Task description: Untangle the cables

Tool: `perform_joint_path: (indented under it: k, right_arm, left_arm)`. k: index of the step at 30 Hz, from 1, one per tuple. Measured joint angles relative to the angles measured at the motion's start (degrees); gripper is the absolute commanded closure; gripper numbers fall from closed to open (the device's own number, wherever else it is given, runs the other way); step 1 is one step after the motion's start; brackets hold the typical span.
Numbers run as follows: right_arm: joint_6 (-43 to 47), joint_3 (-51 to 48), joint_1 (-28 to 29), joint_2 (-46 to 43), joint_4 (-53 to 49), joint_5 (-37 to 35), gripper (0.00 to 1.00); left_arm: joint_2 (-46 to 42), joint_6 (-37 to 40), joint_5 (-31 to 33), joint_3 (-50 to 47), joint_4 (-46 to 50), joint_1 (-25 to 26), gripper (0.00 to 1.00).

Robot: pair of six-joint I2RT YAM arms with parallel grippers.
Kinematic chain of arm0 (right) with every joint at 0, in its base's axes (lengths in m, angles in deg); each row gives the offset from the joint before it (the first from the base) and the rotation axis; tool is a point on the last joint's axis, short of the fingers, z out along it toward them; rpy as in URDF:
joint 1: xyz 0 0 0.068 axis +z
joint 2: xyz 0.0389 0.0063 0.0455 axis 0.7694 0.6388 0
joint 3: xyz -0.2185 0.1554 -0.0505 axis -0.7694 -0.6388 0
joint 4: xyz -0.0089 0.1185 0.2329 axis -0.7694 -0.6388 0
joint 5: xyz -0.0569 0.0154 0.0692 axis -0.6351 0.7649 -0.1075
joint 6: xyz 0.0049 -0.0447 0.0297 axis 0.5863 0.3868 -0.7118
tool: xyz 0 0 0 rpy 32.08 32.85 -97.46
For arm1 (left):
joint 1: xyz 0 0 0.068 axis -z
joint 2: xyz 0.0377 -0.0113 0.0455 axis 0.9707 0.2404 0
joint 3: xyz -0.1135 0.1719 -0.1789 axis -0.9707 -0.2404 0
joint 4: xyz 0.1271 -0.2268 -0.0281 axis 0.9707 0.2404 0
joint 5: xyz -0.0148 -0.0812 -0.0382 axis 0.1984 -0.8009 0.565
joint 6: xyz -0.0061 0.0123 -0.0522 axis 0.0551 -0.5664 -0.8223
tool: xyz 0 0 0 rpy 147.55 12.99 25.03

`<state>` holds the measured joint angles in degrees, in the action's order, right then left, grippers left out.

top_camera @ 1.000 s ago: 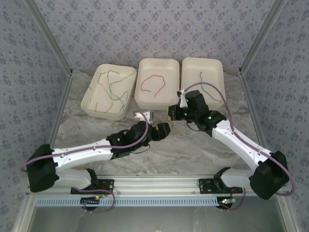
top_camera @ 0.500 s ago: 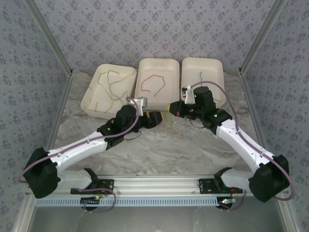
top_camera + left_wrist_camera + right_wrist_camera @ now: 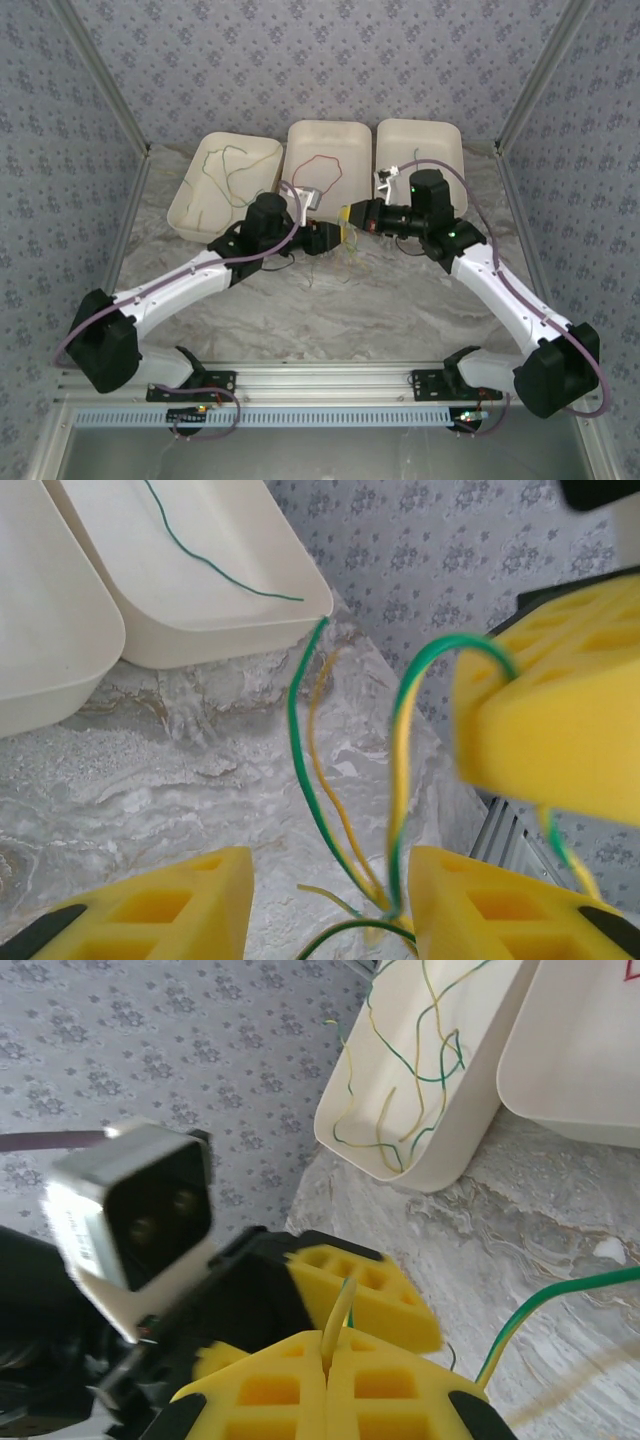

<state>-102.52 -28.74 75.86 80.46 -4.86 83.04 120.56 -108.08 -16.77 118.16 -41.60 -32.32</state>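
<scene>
Near edge of the marbled grey-white table (image 3: 400, 305): bare stone between the arm bases and the work; good room to draw back into.

Mid-table, just short of the trays:
- the left gripper with yellow foam pads (image 3: 330, 880) has its jaws standing apart and nothing pinched
- the bunch of thin green and yellow cables (image 3: 300, 770) rises through that gap, close to its right-hand pad (image 3: 490, 905)
- the right gripper, with the same yellow foam (image 3: 328, 1365), is clamped on the cables; a yellow end pokes up from the seam and a green-and-yellow loop runs into it

Step in hand, as I read it: parting one strand from the bunch. To do it well, close the left claw on a single colour, low down and away from the right's hold; then draw the two apart slowly and sideways; ease off if the loop tightens.

Room: the two grippers are nearly touching, so the pads could knock; the free space lies toward the near edge and the side edges.

Far edge, three shallow white moulded trays side by side, rims just beyond the claws:
- left tray (image 3: 180, 210) holds several green and yellow cables (image 3: 425, 1060)
- middle tray (image 3: 310, 207) holds a red cable (image 3: 318, 159)
- right tray (image 3: 445, 170) holds one green cable (image 3: 240, 585); a loose green strand reaches toward its near corner, contact unclear

Lift before crossing any rim. The patterned grey wall (image 3: 320, 60) closes off the far side.
</scene>
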Motion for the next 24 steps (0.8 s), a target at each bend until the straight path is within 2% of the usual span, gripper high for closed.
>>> perform_joint_path:
  k: [6,7,9,13,16,19,24]
  right_arm:
    - [-1.42,-0.28,-0.17,0.11,1.97,1.18,1.00]
    - [-1.44,-0.31,-0.22,0.15,1.97,1.18,1.00]
    - [-1.44,-0.50,-0.61,0.17,1.97,1.22,1.00]
    - [-1.14,-1.18,-1.88,0.15,1.57,1.66,1.00]
    - [2.49,-0.35,-2.19,0.09,-3.32,0.66,1.00]
    - [9.68,3.50,-1.01,0.11,-11.63,-3.87,1.00]
    - [21.73,11.54,4.59,0.90,-21.73,-15.82,1.00]
  left_arm:
    - [0.68,-0.66,-0.28,-0.07,-2.27,0.09,0.77]
    - [0.63,-0.72,-0.04,-0.26,-3.13,0.11,0.82]
    - [0.42,-1.05,0.42,-0.68,-4.22,0.11,1.00]
    - [-0.55,0.09,2.36,-0.66,-2.91,0.20,1.00]
    - [-1.55,2.47,5.86,1.62,2.89,0.35,1.00]
    - [-1.73,5.99,9.60,6.45,10.73,0.74,1.00]
    - [-1.68,11.65,14.19,14.43,21.73,0.87,1.00]
